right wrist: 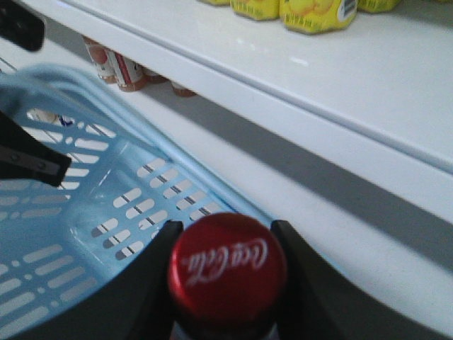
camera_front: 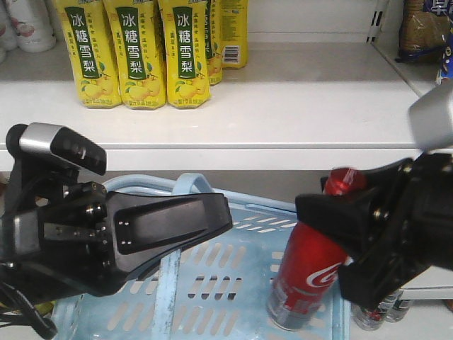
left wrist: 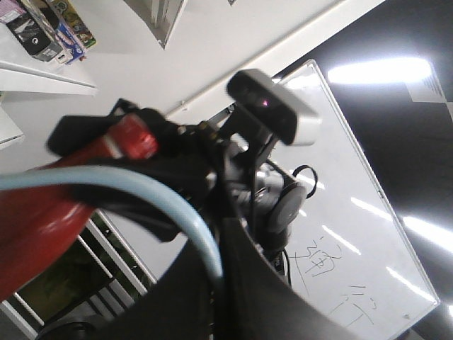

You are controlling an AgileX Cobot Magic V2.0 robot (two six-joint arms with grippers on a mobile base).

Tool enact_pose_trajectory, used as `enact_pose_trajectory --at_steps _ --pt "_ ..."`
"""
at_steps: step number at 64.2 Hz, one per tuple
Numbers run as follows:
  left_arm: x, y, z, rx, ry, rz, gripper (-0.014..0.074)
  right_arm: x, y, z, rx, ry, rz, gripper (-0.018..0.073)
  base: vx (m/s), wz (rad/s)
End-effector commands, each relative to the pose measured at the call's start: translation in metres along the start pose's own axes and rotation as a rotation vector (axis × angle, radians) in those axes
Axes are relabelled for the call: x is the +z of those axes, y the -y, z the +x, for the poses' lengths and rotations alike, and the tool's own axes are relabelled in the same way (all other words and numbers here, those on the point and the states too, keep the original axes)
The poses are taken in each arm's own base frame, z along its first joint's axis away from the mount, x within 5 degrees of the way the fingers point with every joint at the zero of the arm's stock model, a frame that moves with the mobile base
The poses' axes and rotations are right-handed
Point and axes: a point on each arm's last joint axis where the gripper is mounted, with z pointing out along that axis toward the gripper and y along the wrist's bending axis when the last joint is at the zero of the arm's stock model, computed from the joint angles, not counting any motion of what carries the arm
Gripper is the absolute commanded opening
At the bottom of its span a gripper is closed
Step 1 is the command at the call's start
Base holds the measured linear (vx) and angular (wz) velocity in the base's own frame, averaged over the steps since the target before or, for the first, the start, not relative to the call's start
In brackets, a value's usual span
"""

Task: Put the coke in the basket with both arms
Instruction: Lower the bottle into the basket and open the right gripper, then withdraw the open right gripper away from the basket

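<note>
Right gripper (right wrist: 226, 283): black jaws closed on the neck of the red Coca-Cola bottle (camera_front: 308, 273).
Bottle: tilted, its base inside the light blue slotted plastic basket (camera_front: 212, 283), right side.
Left gripper (camera_front: 173, 230): around the basket's handle; closure unclear.
Far: yellow pear-drink cartons (camera_front: 134, 49) on white shelf (camera_front: 283, 106).

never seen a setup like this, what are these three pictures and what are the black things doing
The black things are a two-armed robot's grippers. One picture faces the shelf from the front; the other two come from cameras on each wrist. The right gripper is closed around the neck of a red coke bottle, lowering it into a light blue basket. The left gripper is at the basket's handle, apparently holding it, though its grip is not clear. Yellow drink cartons stand on the white shelf above.
</note>
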Motion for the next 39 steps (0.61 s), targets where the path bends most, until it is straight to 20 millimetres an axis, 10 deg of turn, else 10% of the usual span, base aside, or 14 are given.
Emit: enact_pose_trajectory --at_steps 1,17,39 --pt "0.000 0.029 -0.002 0.014 -0.004 0.217 -0.0006 0.003 -0.001 -0.008 0.015 0.176 -0.005 -0.0002 0.00 0.00" --pt "0.000 0.029 -0.002 0.014 -0.004 0.217 -0.0006 0.023 0.000 0.003 0.036 0.091 -0.020 0.0096 0.00 0.00" --pt "0.000 0.029 -0.002 0.014 -0.004 0.217 -0.0006 0.023 0.000 0.000 -0.011 0.121 -0.014 0.0549 0.00 0.00"
